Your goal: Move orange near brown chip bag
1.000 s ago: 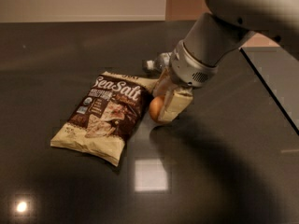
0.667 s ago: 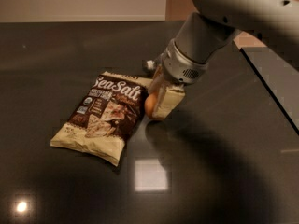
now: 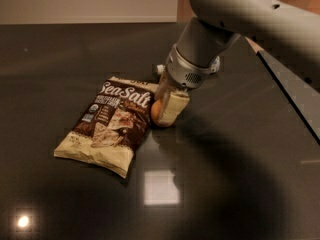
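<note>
1. Compared with a second ago, the gripper (image 3: 165, 111) and the orange (image 3: 156, 113) have been carried sideways toward the brown chip bag (image 3: 112, 124). The gap seen between fruit and bag has been closed.
2. The orange is beside the opening gripper. One cream finger (image 3: 173, 108) is pressed against the side of the fruit that faces away from the bag.
3. The orange is on the dark glossy table (image 3: 240, 184), at the bag's edge near its "Sea Salt" end. Whether fruit and bag touch cannot be told.
4. The bag itself has not been shifted. It is laid flat, printed face up.
5. Its long axis is set diagonally, from the near corner at the view's left to the far corner beside the gripper. The script end is pointed away, toward the arm.
</note>
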Robot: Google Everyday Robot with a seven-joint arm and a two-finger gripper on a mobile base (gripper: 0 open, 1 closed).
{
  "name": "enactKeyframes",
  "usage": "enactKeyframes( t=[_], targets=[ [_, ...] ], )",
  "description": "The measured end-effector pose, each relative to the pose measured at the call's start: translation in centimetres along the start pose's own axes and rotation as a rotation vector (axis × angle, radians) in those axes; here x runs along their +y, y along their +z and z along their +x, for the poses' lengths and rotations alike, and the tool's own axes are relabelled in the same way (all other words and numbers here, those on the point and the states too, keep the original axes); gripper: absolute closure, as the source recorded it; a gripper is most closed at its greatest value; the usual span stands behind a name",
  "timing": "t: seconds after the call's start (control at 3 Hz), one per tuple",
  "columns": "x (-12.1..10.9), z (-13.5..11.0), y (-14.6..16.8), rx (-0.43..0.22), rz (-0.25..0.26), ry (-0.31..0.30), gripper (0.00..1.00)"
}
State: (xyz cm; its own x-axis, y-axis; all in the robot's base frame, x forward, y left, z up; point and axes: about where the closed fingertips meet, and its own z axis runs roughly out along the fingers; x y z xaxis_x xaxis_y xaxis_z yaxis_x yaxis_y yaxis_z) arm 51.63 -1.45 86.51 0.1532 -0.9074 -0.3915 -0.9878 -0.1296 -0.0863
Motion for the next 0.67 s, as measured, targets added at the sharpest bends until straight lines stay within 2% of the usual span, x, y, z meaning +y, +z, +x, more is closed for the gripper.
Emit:
enactKeyframes(
  t=[0.67],
  targets=[
    [0.10, -0.21, 0.09, 0.000, -0.001, -0.005, 0.14]
  ],
)
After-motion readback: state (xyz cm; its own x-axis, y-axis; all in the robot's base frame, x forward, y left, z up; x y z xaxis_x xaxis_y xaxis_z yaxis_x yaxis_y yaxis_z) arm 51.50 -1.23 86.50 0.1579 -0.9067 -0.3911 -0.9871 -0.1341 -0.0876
